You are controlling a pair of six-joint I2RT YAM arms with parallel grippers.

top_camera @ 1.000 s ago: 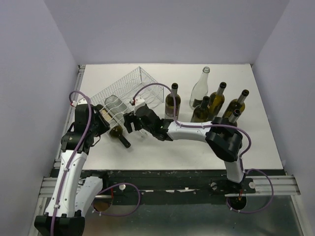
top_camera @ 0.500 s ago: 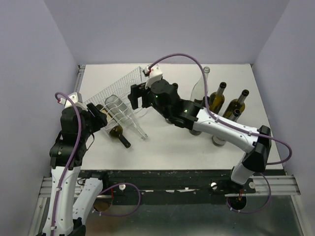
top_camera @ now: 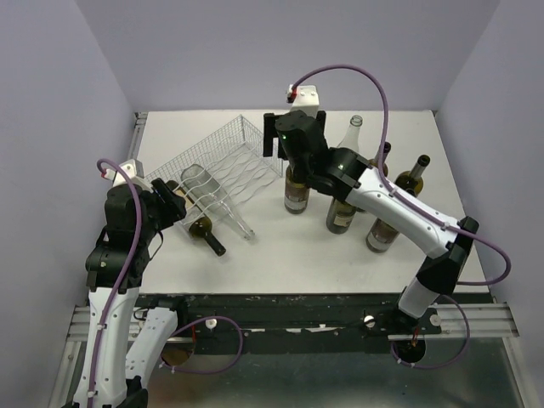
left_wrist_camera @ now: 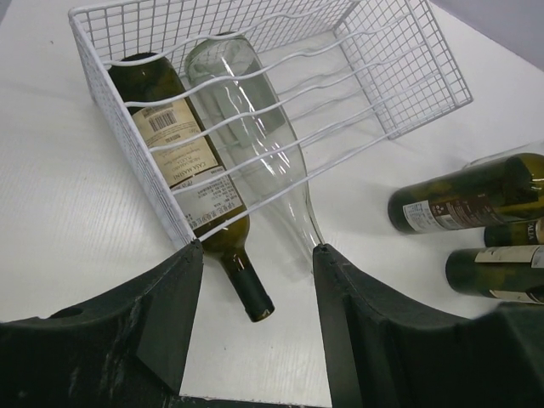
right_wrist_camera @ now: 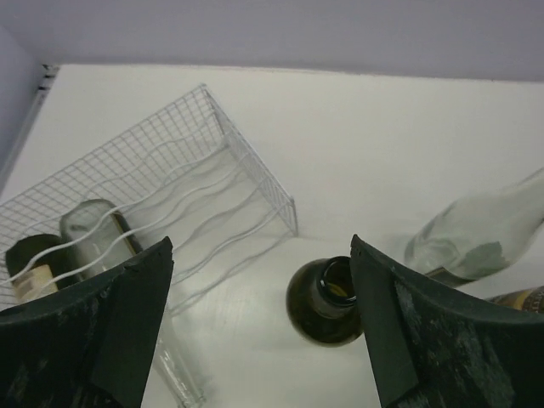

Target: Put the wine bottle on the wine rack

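The white wire wine rack [top_camera: 242, 153] stands at the back left, and two bottles lie in its left end. One is a dark green labelled bottle [left_wrist_camera: 183, 170] and the other a clear bottle [left_wrist_camera: 255, 127]; both necks stick out past the near edge. My left gripper [left_wrist_camera: 257, 255] is open just short of those necks and holds nothing. My right gripper [right_wrist_camera: 259, 255] is open and hangs above a standing dark wine bottle [right_wrist_camera: 327, 302], whose mouth lies close to the right finger [right_wrist_camera: 399, 323]. In the top view that gripper [top_camera: 285, 153] covers the bottle's neck.
Several more bottles stand to the right of the rack: a tall clear one [top_camera: 348, 144] and dark ones [top_camera: 340, 212], [top_camera: 380, 229], [top_camera: 412, 174]. The rack's right grooves [right_wrist_camera: 221, 204] hold nothing. The tabletop [top_camera: 289, 255] is white, with walls on three sides.
My right arm rose from the clear bottle's neck and swung right, over the standing dark bottle. My left gripper opened and drew back from the dark labelled bottle.
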